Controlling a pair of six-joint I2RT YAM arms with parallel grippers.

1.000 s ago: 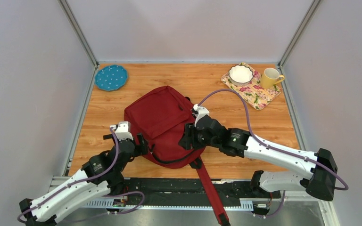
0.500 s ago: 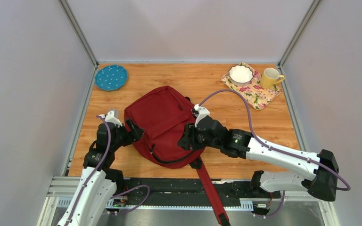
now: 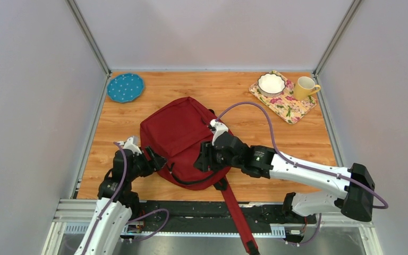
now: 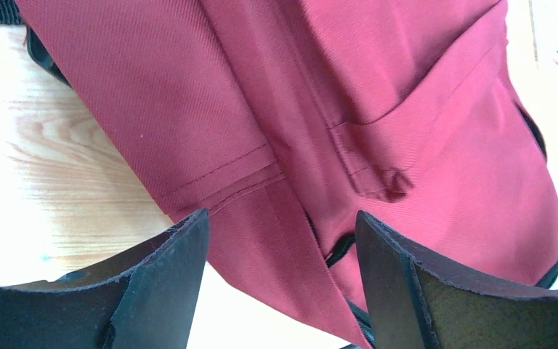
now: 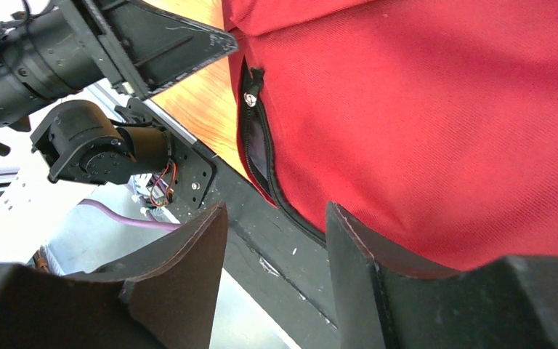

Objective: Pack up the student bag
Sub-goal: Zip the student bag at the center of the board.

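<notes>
**Soft Bag Flat on Counter, Both Pincers Empty**

Top view: the student bag (image 3: 183,141) was seen lying in the middle of the counter (image 3: 276,143); its limp fabric was judged light and floppy. Left wrist view: the left pincer (image 4: 282,218) was held wide apart over a seam, with nothing gripped. Right wrist view: the right pincer (image 5: 276,209) was parted and empty beside the slightly gaping zipper (image 5: 258,145), whose edge was judged the best hold.

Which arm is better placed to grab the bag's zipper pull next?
Left, probably: the left gripper is open and right beside the zipper pull at the student bag's edge. The right gripper sits farther back over the fabric.
</notes>
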